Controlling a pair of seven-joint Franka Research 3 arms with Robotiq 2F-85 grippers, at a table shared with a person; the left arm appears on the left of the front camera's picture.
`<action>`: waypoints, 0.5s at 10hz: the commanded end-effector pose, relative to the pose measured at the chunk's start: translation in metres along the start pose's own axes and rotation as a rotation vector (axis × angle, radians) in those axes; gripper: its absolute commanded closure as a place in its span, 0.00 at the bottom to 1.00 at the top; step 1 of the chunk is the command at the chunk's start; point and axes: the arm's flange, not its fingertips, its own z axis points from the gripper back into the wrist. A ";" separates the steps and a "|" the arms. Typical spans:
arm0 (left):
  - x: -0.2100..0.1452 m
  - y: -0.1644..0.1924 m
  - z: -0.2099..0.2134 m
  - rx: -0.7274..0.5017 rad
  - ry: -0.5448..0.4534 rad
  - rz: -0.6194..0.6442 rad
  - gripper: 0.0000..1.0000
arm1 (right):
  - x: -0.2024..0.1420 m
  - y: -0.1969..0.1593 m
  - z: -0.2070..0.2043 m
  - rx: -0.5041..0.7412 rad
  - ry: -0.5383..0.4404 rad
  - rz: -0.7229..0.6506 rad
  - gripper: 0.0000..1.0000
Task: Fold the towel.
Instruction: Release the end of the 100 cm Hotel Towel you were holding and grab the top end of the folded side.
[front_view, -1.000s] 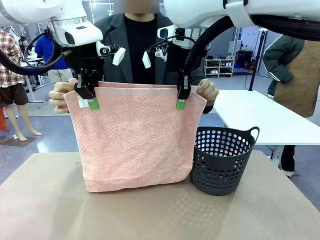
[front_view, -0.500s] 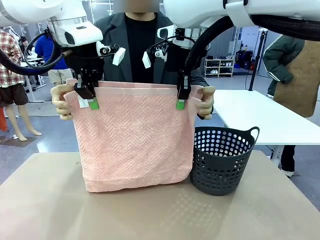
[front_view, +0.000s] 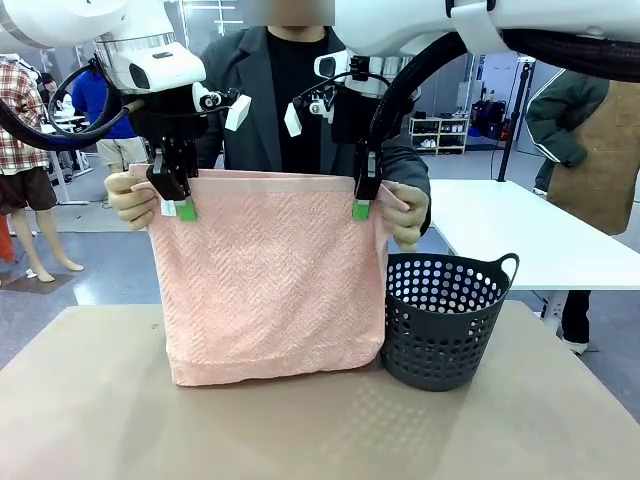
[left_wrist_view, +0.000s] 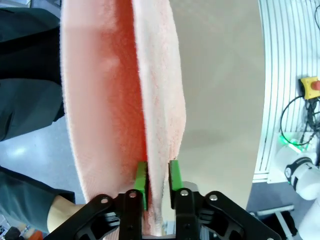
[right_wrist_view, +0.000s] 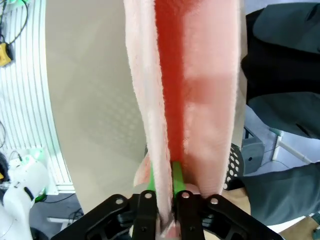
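A pink towel (front_view: 270, 290) hangs doubled over between two robot arms and a person across the table (front_view: 300, 430), stretched flat, evidently so that its top edges line up for the next fold. The left gripper (front_view: 180, 205) and the right gripper (front_view: 361, 208) stand at the towel's top hem, one near each end. The person takes the outer corners, one hand (front_view: 128, 200) just beside the left gripper, the other hand (front_view: 405, 215) just beside the right.

Seen from the wrists, each gripper points straight down along the cloth, its green pads (left_wrist_view: 142, 182) set narrowly apart with the nearer layer of towel between them. Those pads are not pressing the cloth, only straddling it. The farther layer is held by the person.

The towel's lower edge reaches down to the tabletop, and its side hangs just beside a dark perforated basket (front_view: 445, 330) on the robot's right.
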 end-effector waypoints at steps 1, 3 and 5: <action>-0.002 0.000 0.004 0.008 -0.003 -0.006 0.25 | -0.004 0.001 0.004 -0.004 -0.004 -0.008 0.35; 0.000 -0.002 0.011 0.014 -0.008 -0.026 0.00 | -0.004 0.001 0.011 -0.020 0.001 -0.013 0.01; 0.001 -0.006 0.023 0.033 -0.008 -0.014 0.00 | -0.004 0.004 0.023 -0.046 -0.003 -0.013 0.00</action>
